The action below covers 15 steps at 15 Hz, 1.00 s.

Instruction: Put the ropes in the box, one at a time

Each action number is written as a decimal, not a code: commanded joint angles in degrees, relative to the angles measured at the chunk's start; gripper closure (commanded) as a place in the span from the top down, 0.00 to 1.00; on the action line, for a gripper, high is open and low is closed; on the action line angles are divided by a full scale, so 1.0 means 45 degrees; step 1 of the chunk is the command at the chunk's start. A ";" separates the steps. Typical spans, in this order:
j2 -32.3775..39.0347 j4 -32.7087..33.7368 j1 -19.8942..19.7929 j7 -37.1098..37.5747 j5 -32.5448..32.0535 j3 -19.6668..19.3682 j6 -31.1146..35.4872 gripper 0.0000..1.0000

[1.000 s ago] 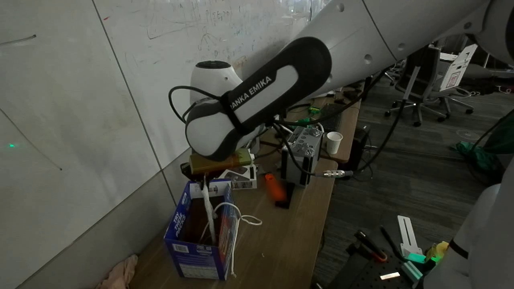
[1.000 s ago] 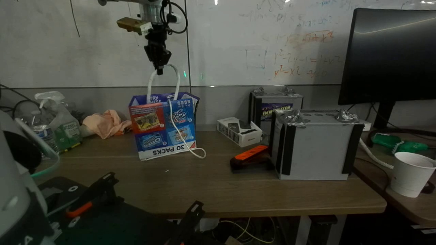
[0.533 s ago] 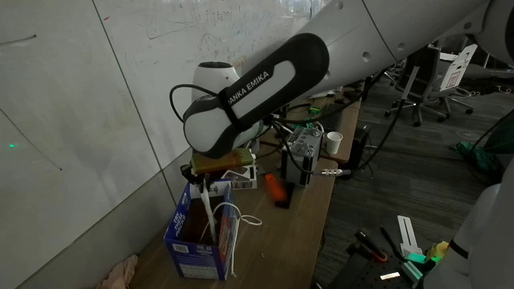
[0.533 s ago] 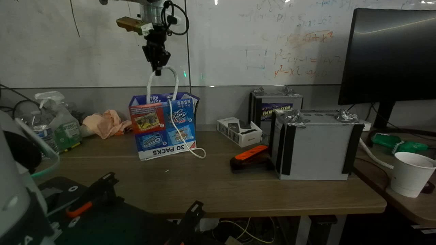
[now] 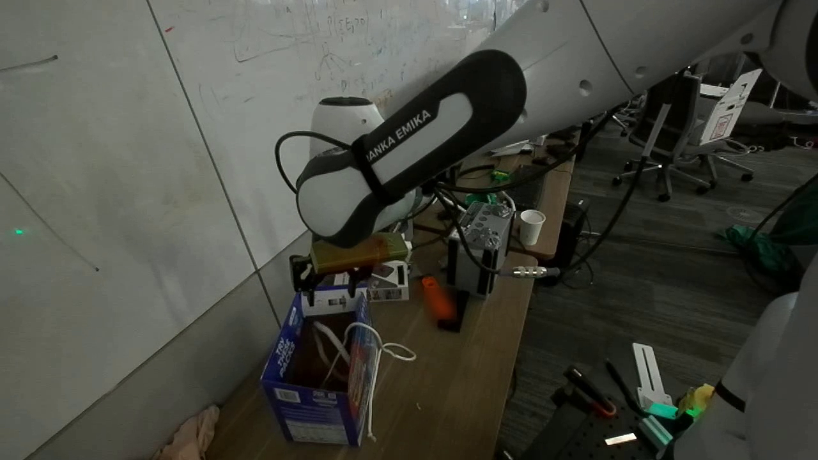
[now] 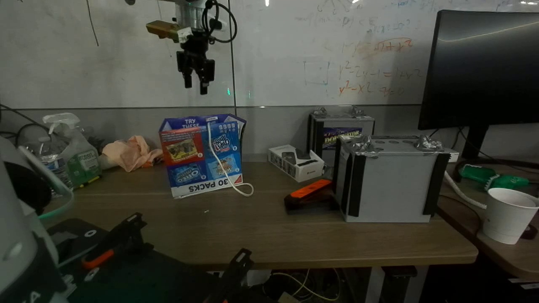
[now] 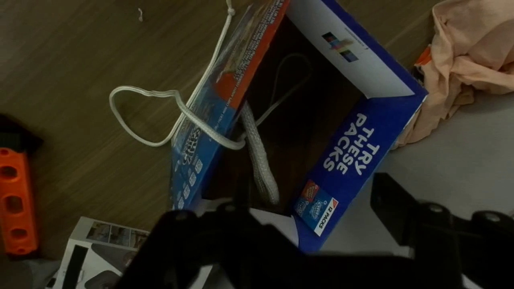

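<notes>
Thick white rope [image 7: 258, 154] lies inside the snack-pack box [image 6: 200, 160], limp & bent; in the wrist view its long axis slants away from the printed front wall, near part pointing at the white end flap [image 7: 281, 224]. Can't make out its ends. Thin white rope [image 7: 205, 128] is partly in, partly out: a loop shows dimly inside, then it crosses the front rim, curls on the desk [image 6: 269, 235] & runs back along the box's base to a knotted tip. Box stands open side up, long axis approx. parallel to the whiteboard [image 6: 294, 50], outer print upside down.

Gripper [image 6: 196, 87] hangs above the box, aimed down, fingers spread w/ whiteboard showing btwn the tips; it's clear of both ropes & the rim. Panda arm [image 5: 409, 147] reaches in from upper R in an exterior view.

Desk is brown wood-grain. Nr the box: small white printed carton [image 6: 296, 164], then an orange-and-black tool [image 6: 310, 189], type unclear, just beside a gray case [image 6: 393, 185] w/ black edging; 2nd case [image 6: 343, 126] behind, partly hidden. Opp. side of box: crumpled peach cloth [image 6: 130, 152], spray bottle [image 6: 86, 162] w/ green label. Adjoining desk [image 6: 518, 256] holds a white cup [image 6: 507, 219]; monitor [image 6: 484, 67], screen dark, stands behind. Whiteboard has orange eqns. Room bg, in an exterior view: office chair [image 5: 680, 118], dk gray floor [image 5: 639, 287], dim light.
</notes>
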 commanded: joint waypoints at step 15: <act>-0.3014 -0.2641 -0.0592 -0.5565 -0.0120 -0.1306 -0.3939 1.00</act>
